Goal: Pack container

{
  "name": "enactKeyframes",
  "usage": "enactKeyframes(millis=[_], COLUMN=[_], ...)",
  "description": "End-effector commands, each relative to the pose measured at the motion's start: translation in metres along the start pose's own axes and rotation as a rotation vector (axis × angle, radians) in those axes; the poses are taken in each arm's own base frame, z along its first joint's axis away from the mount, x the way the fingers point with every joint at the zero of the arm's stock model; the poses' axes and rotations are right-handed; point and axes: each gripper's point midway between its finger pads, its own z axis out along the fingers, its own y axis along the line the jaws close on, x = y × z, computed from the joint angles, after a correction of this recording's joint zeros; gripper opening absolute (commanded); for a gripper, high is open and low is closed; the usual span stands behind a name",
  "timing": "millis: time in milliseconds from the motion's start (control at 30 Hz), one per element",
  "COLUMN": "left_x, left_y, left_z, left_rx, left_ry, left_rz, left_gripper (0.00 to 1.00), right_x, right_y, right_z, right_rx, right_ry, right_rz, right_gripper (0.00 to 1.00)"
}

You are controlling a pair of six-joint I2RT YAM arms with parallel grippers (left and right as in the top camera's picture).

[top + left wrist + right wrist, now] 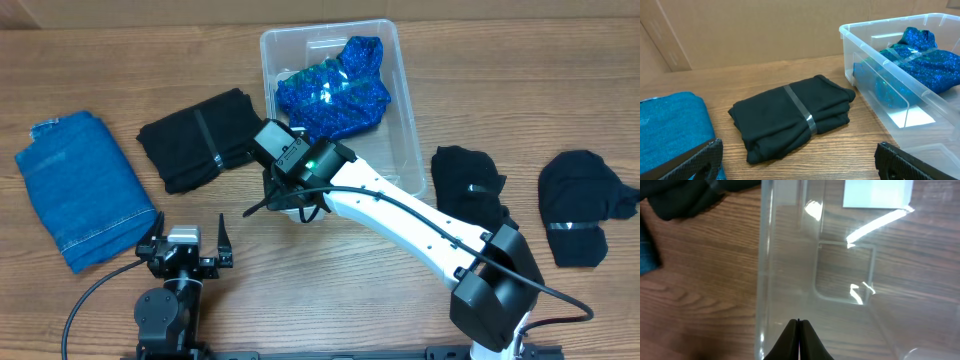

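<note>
The clear container (405, 110) stands at the back centre with a sparkly blue garment (335, 90) lying in it. My right gripper (288, 160) hovers over the container's near-left corner. In the right wrist view its fingertips (799, 322) are shut with nothing between them, just inside the clear wall (762, 255), with the white label (877, 192) beyond. My left gripper (185, 245) rests at the front edge, open and holding nothing (800, 162). It faces a folded black garment (792, 117) bound with a clear band, and the container (865, 45) is to its right.
A folded blue denim piece (85, 185) lies at the left and the banded black garment (200, 140) left of the container. Two more black garments (470, 185) (585, 205) lie at the right. The right arm (420, 225) stretches diagonally across the table's middle.
</note>
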Motion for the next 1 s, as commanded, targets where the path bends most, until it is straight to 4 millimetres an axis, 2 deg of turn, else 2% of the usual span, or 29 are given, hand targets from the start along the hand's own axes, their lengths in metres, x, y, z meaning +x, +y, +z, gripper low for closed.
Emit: enactKeyframes(millis=[0, 133, 467, 600, 700, 800, 867, 933, 967], left_x=[0.001, 0.001, 0.001, 0.001, 0.001, 0.001, 0.001, 0.001, 0.001], left_y=[0.0, 0.0, 0.0, 0.0, 0.0, 0.0, 0.0, 0.0, 0.0], left_z=[0.0, 0.0, 0.0, 0.0, 0.0, 0.0, 0.0, 0.0, 0.0], left_rx=[-0.004, -0.004, -0.004, -0.004, -0.004, -0.004, -0.004, -0.004, -0.004], left_ry=[0.001, 0.001, 0.001, 0.001, 0.001, 0.001, 0.001, 0.001, 0.001], left_rz=[0.023, 0.023, 0.023, 0.023, 0.023, 0.023, 0.023, 0.023, 0.023], left_gripper=[1.0, 1.0, 1.0, 1.0, 1.0, 1.0, 1.0, 1.0, 1.0], right_x=[0.006, 0.009, 0.007, -0.001, -0.036, -0.075, -0.097, -0.107, -0.108], right_y=[0.013, 0.023, 0.025, 0.021, 0.007, -0.022, -0.058, -0.1, -0.127], right_z=[-0.002, -0.004, -0.004, -0.007, -0.046, -0.098, -0.138, -0.163, -0.174], right_rx=[-0.07, -0.123, -0.134, -0.131, -0.144, -0.145, -0.129, -0.08, -0.037], right_ry=[0.034, 0.054, 0.047, 0.026, -0.062, -0.17, -0.237, -0.273, -0.286], right_rz=[-0.002, -0.037, -0.038, -0.103, -0.091, -0.01, 0.036, 0.097, 0.133], right_gripper=[0.04, 0.04, 0.04, 0.05, 0.05, 0.05, 0.07, 0.08, 0.08])
